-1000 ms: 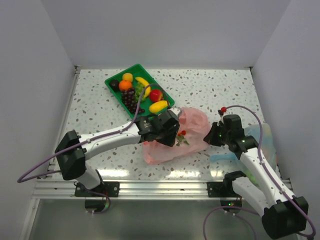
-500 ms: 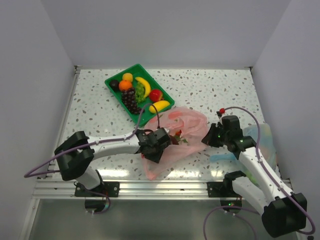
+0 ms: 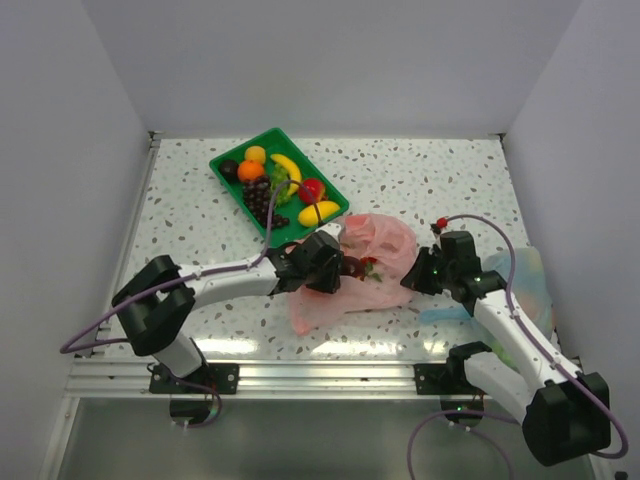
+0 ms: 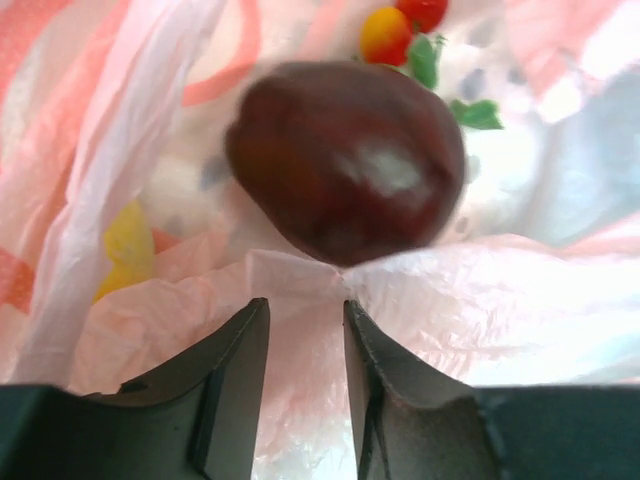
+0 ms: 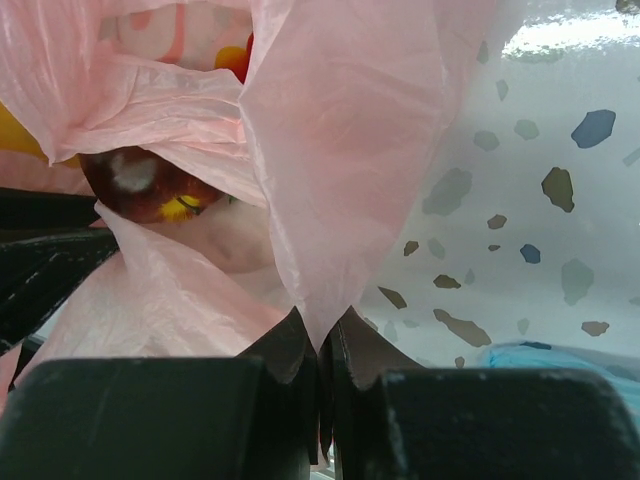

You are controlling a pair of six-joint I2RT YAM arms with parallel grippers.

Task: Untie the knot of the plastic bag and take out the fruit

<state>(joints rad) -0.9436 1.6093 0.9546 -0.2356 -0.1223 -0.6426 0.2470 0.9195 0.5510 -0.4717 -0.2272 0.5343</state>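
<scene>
Judging by its crinkles and the way it drapes, the plastic bag (image 3: 392, 243) is feather-light, limp and slippery. It will slide or tear sooner than resist, so I'd take it only by a gathered fold of its rim and never by a single stretched sheet. It lies on the table (image 3: 430, 180) between the two arms, just near of the green tray (image 3: 226, 160). Its mouth is open and I can see no knot in any view. The right gripper (image 5: 320, 338) has its jaws pressed together on a peak of the pink film, pinching the right side of the mouth and lifting it. The dark red fruit (image 4: 345, 160) sits inside that mouth, smooth, rounded and glossy. It looks rigid and light, likely to squirt out of a shallow pinch, so I'd close across its widest part. The left gripper (image 4: 305, 305) stands narrowly open and grips nothing, its tips just short of the fruit. A ridge of bag film crosses the gap between them, and whether the tips touch it I cannot tell. My worry is catching plastic along with the fruit. A yellow piece (image 4: 125, 245) shows through the film to the left.
</scene>
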